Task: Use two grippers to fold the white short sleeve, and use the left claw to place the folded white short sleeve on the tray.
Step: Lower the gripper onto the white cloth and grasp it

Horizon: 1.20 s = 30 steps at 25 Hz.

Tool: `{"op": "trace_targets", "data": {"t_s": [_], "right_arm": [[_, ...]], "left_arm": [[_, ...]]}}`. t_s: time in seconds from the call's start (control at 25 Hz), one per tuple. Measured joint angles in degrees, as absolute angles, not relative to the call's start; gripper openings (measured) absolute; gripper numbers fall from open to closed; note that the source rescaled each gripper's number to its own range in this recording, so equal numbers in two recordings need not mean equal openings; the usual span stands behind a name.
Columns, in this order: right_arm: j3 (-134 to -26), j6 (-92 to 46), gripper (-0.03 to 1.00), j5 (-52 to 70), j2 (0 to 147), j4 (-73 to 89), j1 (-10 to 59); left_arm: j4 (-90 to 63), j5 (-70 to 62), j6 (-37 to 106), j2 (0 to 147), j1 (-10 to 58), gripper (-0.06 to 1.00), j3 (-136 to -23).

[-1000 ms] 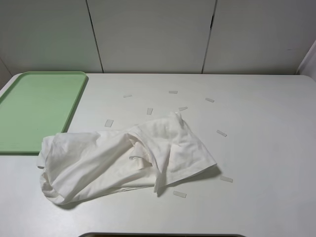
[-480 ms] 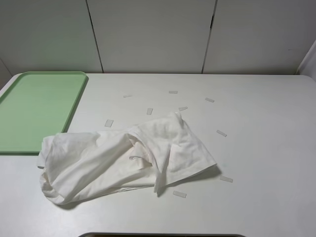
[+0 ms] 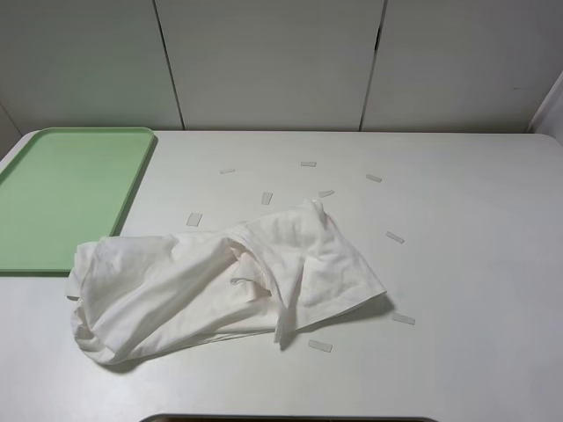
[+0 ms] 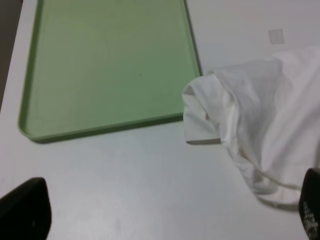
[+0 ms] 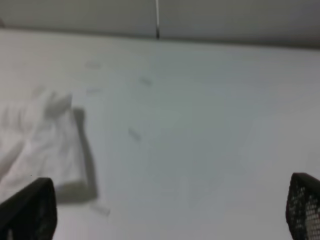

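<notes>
White short sleeve [image 3: 224,277] lies crumpled beyond the left hand [image 4: 167,212] and right hand [image 5: 166,210], both spread.

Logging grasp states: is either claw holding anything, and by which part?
Nothing is held. The left claw and right claw are both open and empty; the shirt lies crumpled on the table, untouched.

The crumpled white short sleeve [image 3: 224,277] heaps across the middle, its left end meeting the tray [image 3: 66,198] at the near corner. Bare tabletop [image 3: 475,220] stretches right of it, dotted only with flat pale strips [image 3: 394,237].
</notes>
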<state>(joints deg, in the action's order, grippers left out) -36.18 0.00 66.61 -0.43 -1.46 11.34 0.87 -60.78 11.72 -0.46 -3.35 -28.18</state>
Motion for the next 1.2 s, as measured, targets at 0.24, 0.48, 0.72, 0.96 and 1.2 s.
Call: {"op": "trace_targets", "data": {"t_s": [0.24, 0.48, 0.72, 0.96, 1.2], "right_arm": [[-31.69, 0.0, 1.0, 69.91, -0.43, -2.69, 12.18], [-31.43, -0.38, 1.0, 70.03, -0.43, -3.73, 12.18], [-30.76, -0.38, 1.0, 67.63, -0.43, -4.19, 12.18], [-28.49, 0.42, 1.0, 59.43, -0.43, -3.08, 12.18], [-28.47, 1.06, 1.0, 59.06, -0.43, -2.7, 12.18]], "left_arm": [[0.77, -60.78, 11.72, -0.46, -3.35, 1.0, -28.18], [0.71, -60.38, 11.72, -0.46, -3.35, 1.0, -28.18], [0.71, -60.38, 11.72, -0.46, -3.35, 1.0, -28.18], [0.76, -60.38, 11.72, -0.46, -3.35, 1.0, -28.18], [0.76, -60.38, 11.72, -0.46, -3.35, 1.0, -28.18]]}}
